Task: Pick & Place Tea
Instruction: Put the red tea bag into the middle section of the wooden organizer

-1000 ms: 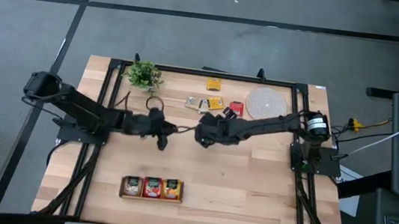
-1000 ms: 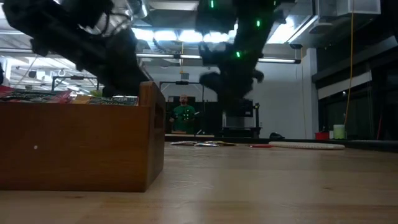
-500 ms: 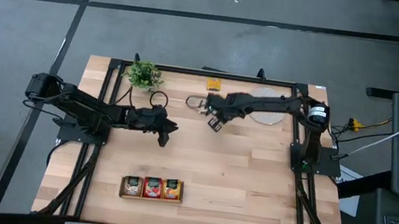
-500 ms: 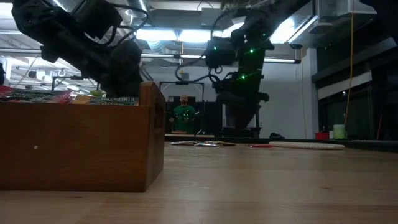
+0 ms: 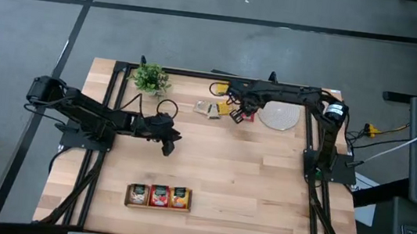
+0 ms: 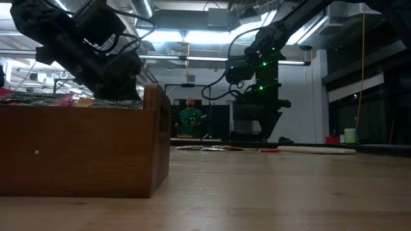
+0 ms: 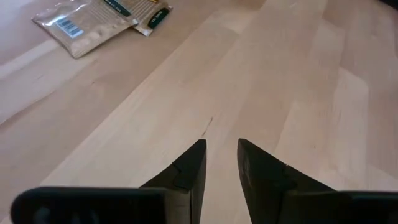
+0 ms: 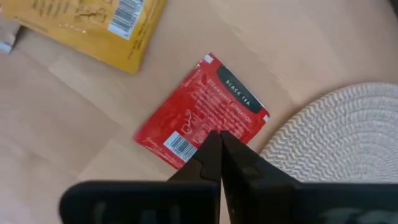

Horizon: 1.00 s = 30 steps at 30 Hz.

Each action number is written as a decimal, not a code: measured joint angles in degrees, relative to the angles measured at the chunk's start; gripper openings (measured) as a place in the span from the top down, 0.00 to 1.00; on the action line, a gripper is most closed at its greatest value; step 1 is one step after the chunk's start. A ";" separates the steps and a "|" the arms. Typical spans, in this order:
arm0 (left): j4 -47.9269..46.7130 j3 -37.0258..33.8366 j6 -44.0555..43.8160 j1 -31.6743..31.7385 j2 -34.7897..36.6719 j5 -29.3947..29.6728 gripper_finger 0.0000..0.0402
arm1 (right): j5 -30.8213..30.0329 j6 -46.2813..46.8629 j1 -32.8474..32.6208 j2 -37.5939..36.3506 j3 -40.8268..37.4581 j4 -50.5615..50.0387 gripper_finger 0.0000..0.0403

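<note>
The pale wooden surface [image 5: 263, 186] carries everything, and the biggest change on it is the right arm: a second ago it reached toward the middle, where its tool almost met the left one; now it is drawn back along the far edge. The right tool [image 5: 238, 109] hangs there over the loose sachets, its fingers [image 8: 214, 155] pressed together with nothing seen between them, whereas they stood partly apart before. The left tool [image 5: 168, 140] hovers left of the middle, having slipped slightly toward the left edge, its fingers [image 7: 189, 168] a little apart over bare wood and gripping nothing.

The long wooden three-compartment tray [image 5: 157, 205] sits near the near edge, left of centre, unchanged; each compartment holds sachets, pale in the left one, red in the middle, yellow in the right. The round pale woven mat [image 5: 279, 116] lies by the far right corner, its far edge covered now that the right arm has moved over it. A small green potted plant [image 5: 150, 78] stands near the far left corner.

The red square paper tea sachet [image 8: 202, 112] lies flat just beside the mat's edge, directly under the closed fingertips of the right tool. A yellow-orange sachet [image 8: 87, 25] lies close to it, farther from the mat. A pale grey-white sachet [image 7: 84, 22] lies farther left along the far edge, well ahead of the left tool.
</note>
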State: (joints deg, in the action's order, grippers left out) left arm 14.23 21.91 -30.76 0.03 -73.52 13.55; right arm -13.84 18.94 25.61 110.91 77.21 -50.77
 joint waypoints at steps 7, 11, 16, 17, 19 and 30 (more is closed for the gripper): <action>0.18 0.00 0.86 0.07 0.00 0.45 0.78 | 5.76 0.29 2.68 0.02 -0.78 1.10 0.99; 0.18 0.00 2.74 0.07 0.00 0.45 0.78 | 9.46 1.83 2.79 0.05 -4.18 4.04 0.99; 0.33 0.00 5.81 0.11 0.00 0.49 0.78 | 12.63 4.79 2.26 -0.37 -8.56 7.99 0.99; 0.54 0.00 6.51 0.13 0.00 0.51 0.78 | 12.86 5.10 1.87 -0.37 -9.20 8.56 0.99; 0.83 0.00 7.67 0.17 0.00 0.80 0.78 | 13.85 6.34 0.50 -0.46 -9.97 9.73 0.99; 0.93 0.00 8.92 2.98 0.00 2.92 0.78 | 27.64 13.54 -12.26 0.08 -10.54 20.56 0.99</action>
State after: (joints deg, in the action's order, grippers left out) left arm 15.16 21.91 -21.85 3.01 -73.52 16.47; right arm 13.80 32.48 13.36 110.99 66.67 -30.22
